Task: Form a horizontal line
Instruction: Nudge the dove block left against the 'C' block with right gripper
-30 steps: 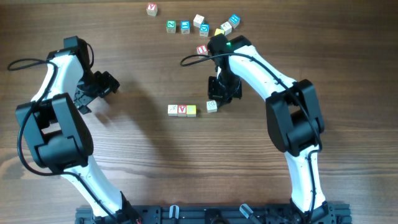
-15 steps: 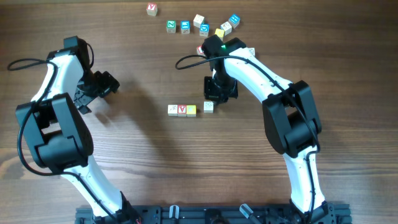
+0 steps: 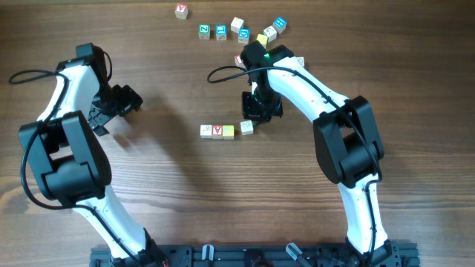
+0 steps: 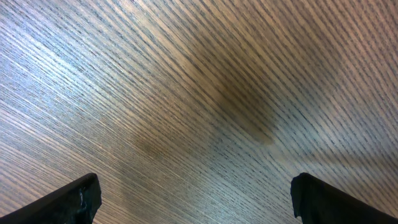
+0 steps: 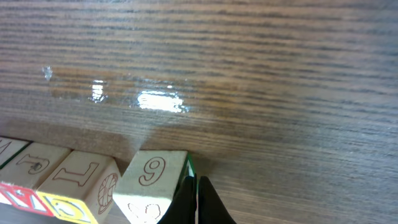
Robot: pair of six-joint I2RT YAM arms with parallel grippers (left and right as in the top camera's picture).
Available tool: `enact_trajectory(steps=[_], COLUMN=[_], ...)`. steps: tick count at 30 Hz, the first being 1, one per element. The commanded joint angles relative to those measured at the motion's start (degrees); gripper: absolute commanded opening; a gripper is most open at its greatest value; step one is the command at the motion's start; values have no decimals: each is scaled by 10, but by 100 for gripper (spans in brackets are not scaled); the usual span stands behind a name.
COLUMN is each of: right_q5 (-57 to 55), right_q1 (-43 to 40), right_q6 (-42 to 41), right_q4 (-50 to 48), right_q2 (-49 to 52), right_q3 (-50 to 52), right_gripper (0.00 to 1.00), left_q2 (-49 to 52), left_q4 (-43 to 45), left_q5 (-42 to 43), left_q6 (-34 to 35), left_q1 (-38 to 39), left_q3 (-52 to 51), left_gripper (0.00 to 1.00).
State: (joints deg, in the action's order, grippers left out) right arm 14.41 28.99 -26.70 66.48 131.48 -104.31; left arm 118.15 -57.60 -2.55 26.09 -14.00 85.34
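The right gripper (image 5: 194, 200) has its dark jaws pressed together, only a thin slit between them and nothing pinched. Their tips sit against the right side of a pale wooden cube marked "6" (image 5: 152, 177), which shows a green edge on that side. The cube rests slightly turned on the brown wood-grain table (image 5: 280, 93). It lies at the right end of a row of three lettered wooden cubes (image 3: 217, 131), just beside the yellowish last one. Farther back lies a loose cluster of coloured letter cubes (image 3: 244, 34). Well to the left, the left gripper (image 4: 200, 202) hangs over the table, jaws spread wide.
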Motion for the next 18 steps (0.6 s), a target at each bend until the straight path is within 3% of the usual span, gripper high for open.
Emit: enact_trajectory(steps=[1, 18], right_q5=[31, 21], right_q1=[8, 18], right_q6=[10, 10], right_q4=[4, 35], right_q2=[3, 3], right_q3=[2, 2], right_gripper=[4, 4], left_q2=[-5, -5], left_q4=[0, 0], left_q5=[-5, -5], left_q6=[1, 1], left_q1=[-2, -2], left_q3=[0, 0], left_gripper=[100, 100])
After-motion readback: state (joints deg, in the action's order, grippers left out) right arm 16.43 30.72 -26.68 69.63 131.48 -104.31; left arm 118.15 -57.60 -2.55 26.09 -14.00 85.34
